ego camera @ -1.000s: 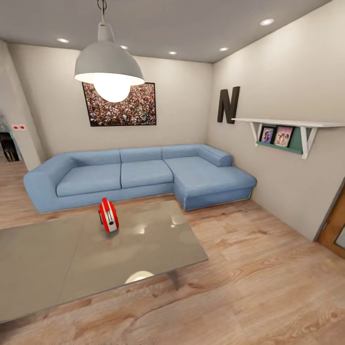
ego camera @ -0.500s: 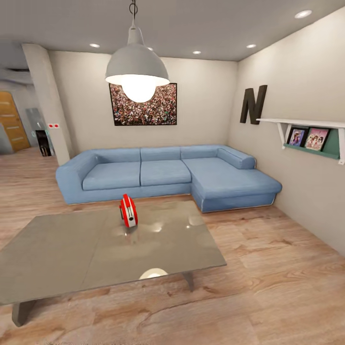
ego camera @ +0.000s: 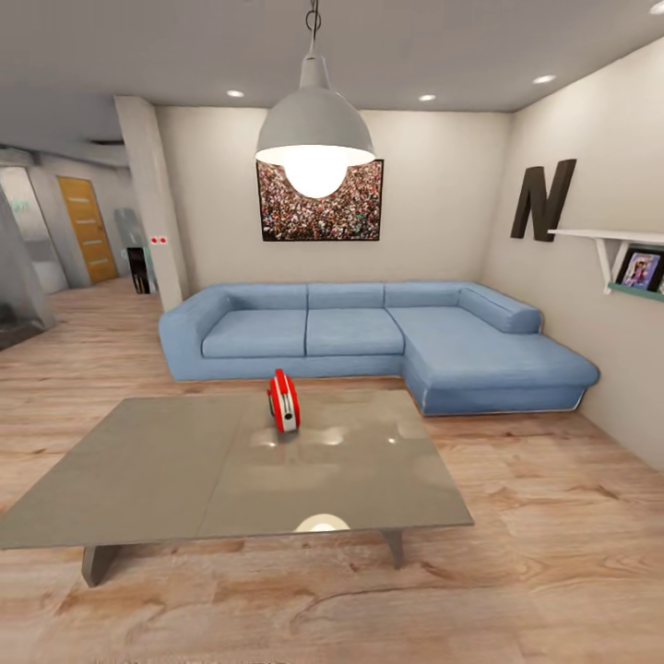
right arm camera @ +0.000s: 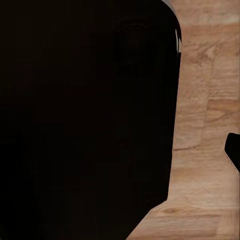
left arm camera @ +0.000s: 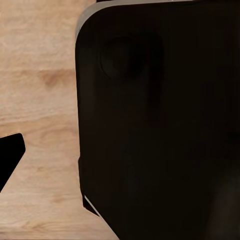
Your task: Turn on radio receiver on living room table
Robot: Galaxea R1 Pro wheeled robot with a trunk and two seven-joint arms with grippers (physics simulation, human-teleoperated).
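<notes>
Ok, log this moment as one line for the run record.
phase: facing table | small flat red radio: upright, far half of glossy grey-brown low table | blue L-shaped sofa: behind table | contact: none

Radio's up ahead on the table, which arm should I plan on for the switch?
Neither arm clearly yet; slight lean to the left. The radio receiver stands just left of centre, far across the table, striped edge toward the camera, its face apparently turned left.

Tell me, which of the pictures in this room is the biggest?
The framed crowd photo on the far wall above the blue sofa; the small framed picture on the right-hand shelf is much smaller.
</notes>
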